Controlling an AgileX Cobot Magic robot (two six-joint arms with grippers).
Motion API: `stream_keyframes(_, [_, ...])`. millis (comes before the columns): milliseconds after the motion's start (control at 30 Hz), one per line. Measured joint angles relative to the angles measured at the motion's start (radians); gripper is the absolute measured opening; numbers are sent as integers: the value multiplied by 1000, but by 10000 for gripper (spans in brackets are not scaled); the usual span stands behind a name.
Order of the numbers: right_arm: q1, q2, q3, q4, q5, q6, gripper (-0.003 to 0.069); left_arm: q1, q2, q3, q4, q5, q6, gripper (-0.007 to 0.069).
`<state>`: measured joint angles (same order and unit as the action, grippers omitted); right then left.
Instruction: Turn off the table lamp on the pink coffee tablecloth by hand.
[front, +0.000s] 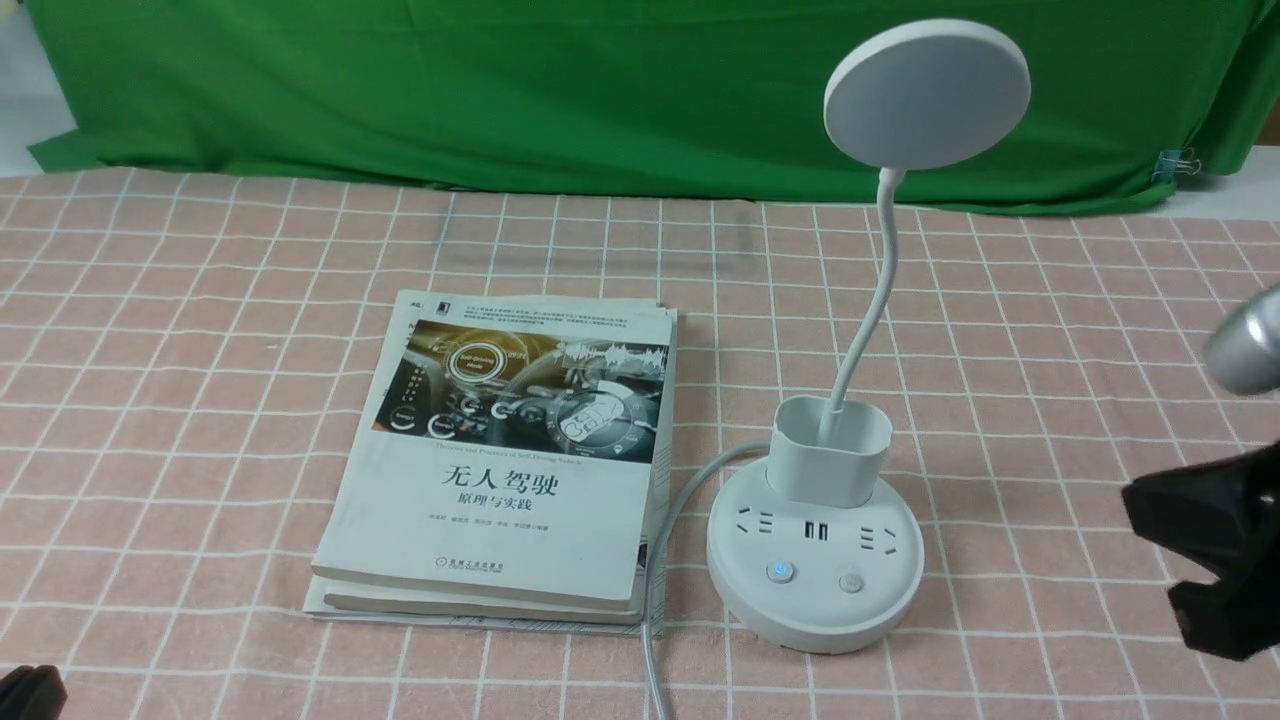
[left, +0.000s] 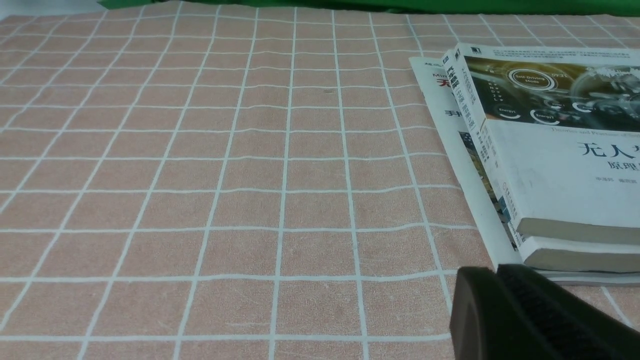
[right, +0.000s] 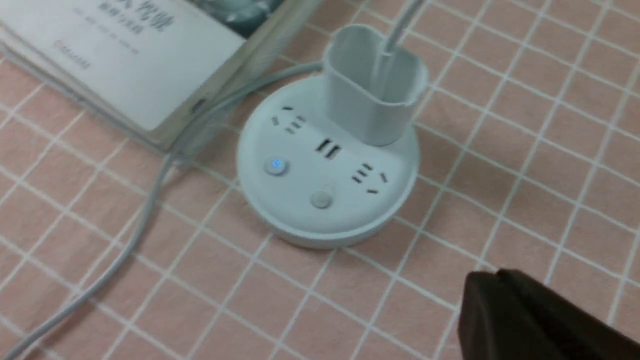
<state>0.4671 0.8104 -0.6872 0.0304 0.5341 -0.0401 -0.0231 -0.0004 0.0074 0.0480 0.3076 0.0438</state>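
Note:
The white table lamp stands right of centre on the pink coffee tablecloth (front: 200, 400), with its disc head (front: 926, 92) up on a thin neck above the cup holder (front: 830, 450). Its round base (front: 815, 600) carries sockets, a button glowing blue (front: 780, 571) and a grey button (front: 851, 582). My right gripper (front: 1150, 510) is shut and empty, hovering right of the base and apart from it. In the right wrist view its tips (right: 497, 274) are short of the base (right: 300, 220) and the blue button (right: 276, 166). My left gripper (left: 495, 270) is shut and empty, low at the front left corner (front: 30, 692).
A stack of three books (front: 500, 460) lies just left of the lamp and shows in the left wrist view (left: 560, 175). The lamp's grey cord (front: 655, 600) runs between books and base toward the front edge. A green backdrop cloth (front: 500, 90) hangs behind the table.

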Motion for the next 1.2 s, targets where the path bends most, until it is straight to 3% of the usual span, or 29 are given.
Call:
stream_keyframes(233, [-242,-415,460,-2,-292,-4,36,0,0,0,0,0,0,6])
stream_keyframes(400, [-343,-716,677,-3,-335,-4,36,0,0,0,0,0,0,6])
stream_keyframes(733, [-349,-810,693,-6,-282,-85,36,0,0,0,0,0,0,6])
stream_keyframes(1200, [-349,-810,693,-6,-282,-84,43,0,0,0,0,0,0,6])
